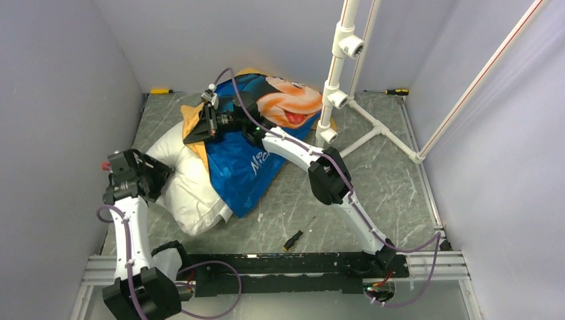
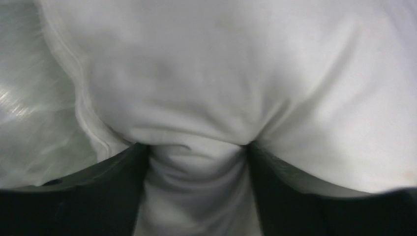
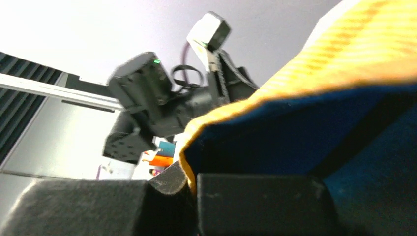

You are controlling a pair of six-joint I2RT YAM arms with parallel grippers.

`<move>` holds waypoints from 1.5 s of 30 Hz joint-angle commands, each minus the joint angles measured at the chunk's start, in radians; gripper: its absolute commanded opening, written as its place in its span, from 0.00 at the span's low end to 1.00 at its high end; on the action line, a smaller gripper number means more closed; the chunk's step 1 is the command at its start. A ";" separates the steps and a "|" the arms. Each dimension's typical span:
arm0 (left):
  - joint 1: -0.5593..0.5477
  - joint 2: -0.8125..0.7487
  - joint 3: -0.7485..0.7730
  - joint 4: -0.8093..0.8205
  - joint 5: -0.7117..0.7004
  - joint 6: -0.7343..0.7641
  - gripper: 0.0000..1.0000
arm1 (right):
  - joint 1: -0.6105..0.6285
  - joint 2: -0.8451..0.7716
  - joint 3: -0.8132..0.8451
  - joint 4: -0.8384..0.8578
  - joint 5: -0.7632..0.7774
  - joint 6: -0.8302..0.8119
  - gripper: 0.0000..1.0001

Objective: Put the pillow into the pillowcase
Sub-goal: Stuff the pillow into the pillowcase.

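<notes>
From overhead, the right gripper (image 1: 208,123) is clamped on the pillowcase (image 1: 246,163) at its orange-lined hem. It holds the hem lifted off the table (image 1: 380,193), so the mouth gapes toward the pillow (image 1: 190,193). The pillow lies partly inside: its far end sits under the blue cloth just below that claw, and its near end is bare. The left gripper (image 1: 154,177) is against the bare end, probably to grip it. The side wall is close behind this claw, so open room lies only ahead, toward the case. Past the right claw stands a white pipe frame (image 1: 333,100)

In the left wrist view the left gripper (image 2: 194,147) stands wide, its fingers (image 2: 123,169) spread with the pillow (image 2: 221,73) bulging between them. It looks like a pinch, not a push. Bare table (image 2: 29,123) shows off one side of the claw

In the right wrist view the right gripper (image 3: 192,179) is closed on the pillowcase (image 3: 295,128) hem, which rises from the pads. Ahead of the tips the left arm (image 3: 147,98) shows, well apart
</notes>
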 commanded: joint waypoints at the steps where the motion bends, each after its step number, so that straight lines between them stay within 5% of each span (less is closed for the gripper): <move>1: 0.010 -0.050 -0.197 0.581 0.348 -0.109 0.50 | 0.001 0.024 0.178 0.063 -0.156 0.041 0.00; 3: 0.002 -0.090 -0.321 0.920 0.424 -0.205 0.11 | 0.002 0.078 0.269 0.152 -0.201 0.147 0.00; 5: -0.052 -0.105 -0.381 1.109 0.389 -0.238 0.00 | 0.003 0.073 0.263 0.292 -0.191 0.256 0.00; 11: -0.513 -0.018 -0.275 1.241 0.078 0.057 0.00 | 0.056 0.029 0.328 0.283 -0.253 0.206 0.00; 16: -0.690 0.111 -0.179 1.236 -0.060 0.196 0.00 | 0.101 -0.011 0.271 0.297 -0.332 0.164 0.00; 18: -0.710 0.105 -0.176 1.196 -0.145 0.224 0.00 | 0.096 -0.032 0.219 0.280 -0.340 0.134 0.00; 23: -0.711 0.020 -0.198 1.069 -0.302 0.267 0.00 | 0.060 -0.133 0.174 -0.250 -0.237 -0.284 0.32; 31: -0.711 -0.175 -0.262 0.876 -0.320 0.285 0.00 | -0.036 -0.258 0.143 -0.654 0.059 -0.671 0.59; 35: -0.711 -0.244 -0.277 0.787 -0.274 0.307 0.00 | -0.076 -0.330 -0.004 -0.567 0.208 -0.634 0.69; 41: -0.711 -0.291 -0.281 0.725 -0.195 0.319 0.00 | -0.109 -0.164 0.208 -0.688 0.308 -0.556 0.70; 45: -0.711 -0.300 -0.271 0.706 -0.154 0.335 0.00 | -0.134 -0.177 0.184 -0.764 0.449 -0.549 0.69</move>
